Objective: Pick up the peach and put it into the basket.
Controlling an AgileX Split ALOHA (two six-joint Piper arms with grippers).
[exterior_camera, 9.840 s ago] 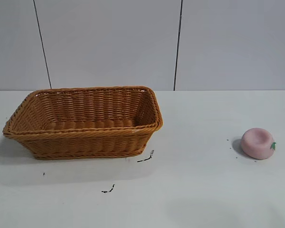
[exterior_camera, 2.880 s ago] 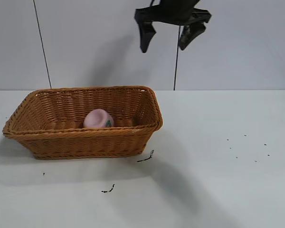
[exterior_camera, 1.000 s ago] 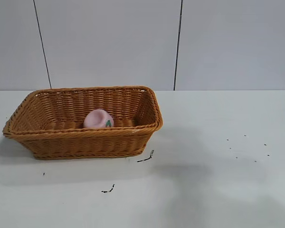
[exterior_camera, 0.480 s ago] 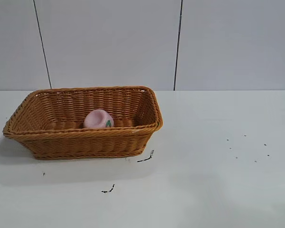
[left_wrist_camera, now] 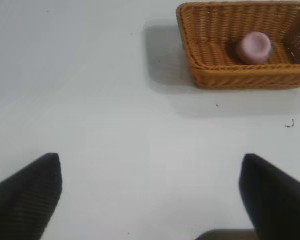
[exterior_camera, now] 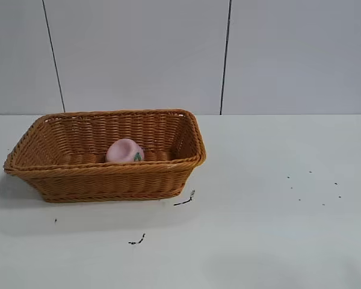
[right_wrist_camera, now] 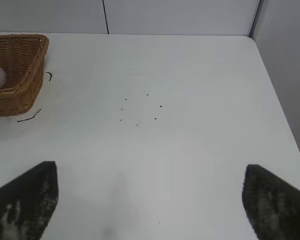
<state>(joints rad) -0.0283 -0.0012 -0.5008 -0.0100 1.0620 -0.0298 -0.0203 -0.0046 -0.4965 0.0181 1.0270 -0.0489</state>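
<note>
White table fills most of the exterior view, grey panelled wall behind it. Basket sits on the table's left half in that view, long side toward the camera, flared wicker walls, braided rim. Peach is inside the basket, resting on its floor near the middle and close to the front wall, green leaf facing the camera; also visible in the left wrist view. Neither arm shows in the exterior view. Left tool is held above bare table, well apart from the basket, fingers spread wide, nothing between them. Right tool likewise over bare table on the far side from the basket, fingers wide apart, empty. Small dark specks scattered on the table's right half, two dark squiggles just in front of the basket.
</note>
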